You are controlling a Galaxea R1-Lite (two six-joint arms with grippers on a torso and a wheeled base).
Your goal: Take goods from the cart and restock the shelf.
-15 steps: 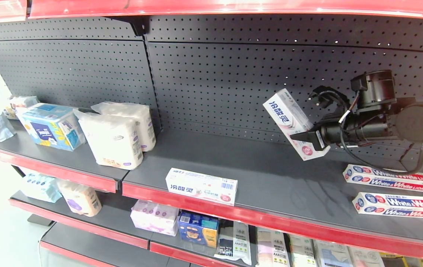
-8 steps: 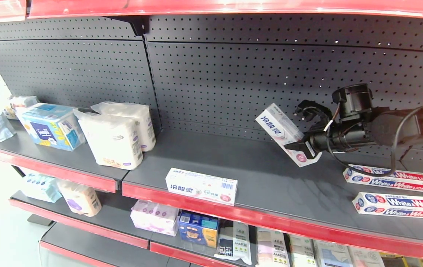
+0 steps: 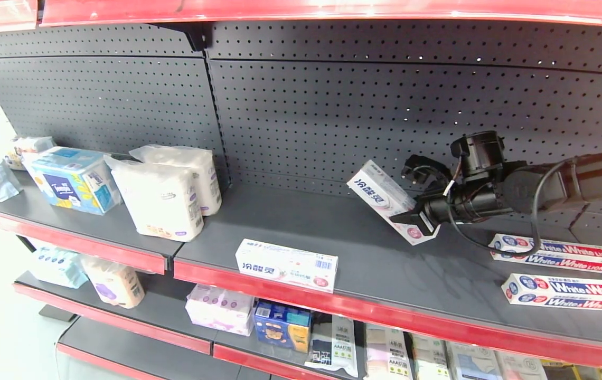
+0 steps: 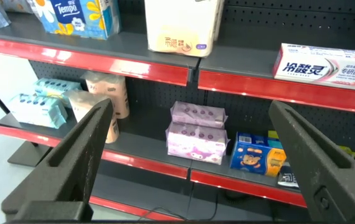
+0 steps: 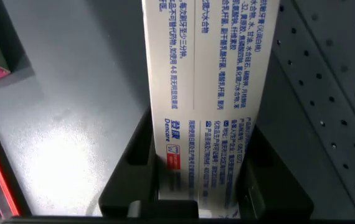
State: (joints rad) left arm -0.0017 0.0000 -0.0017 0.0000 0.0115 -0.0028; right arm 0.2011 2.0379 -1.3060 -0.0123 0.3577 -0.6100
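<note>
My right gripper [image 3: 418, 221] is shut on a white toothpaste box [image 3: 383, 199], held tilted just above the dark middle shelf [image 3: 364, 253], near the pegboard back. The right wrist view looks along that box [image 5: 212, 93], clamped between the black fingers [image 5: 137, 171]. A matching toothpaste box [image 3: 286, 264] lies flat at the shelf's front edge, left of the held one. My left gripper [image 4: 193, 162] is open and holds nothing, in front of the lower shelves; the front-edge box [image 4: 327, 65] is above it.
Two red-and-white toothpaste boxes [image 3: 552, 253] [image 3: 570, 292] lie at the shelf's right end. Tissue packs [image 3: 161, 196] and a blue tissue box [image 3: 74, 179] stand on the left. Lower shelves hold a purple pack [image 4: 197, 132] and other goods. Bare shelf lies around the held box.
My right gripper has carried the toothpaste box down and to the left, from well above the shelf to close over its surface. The left gripper's motion cannot be judged.
</note>
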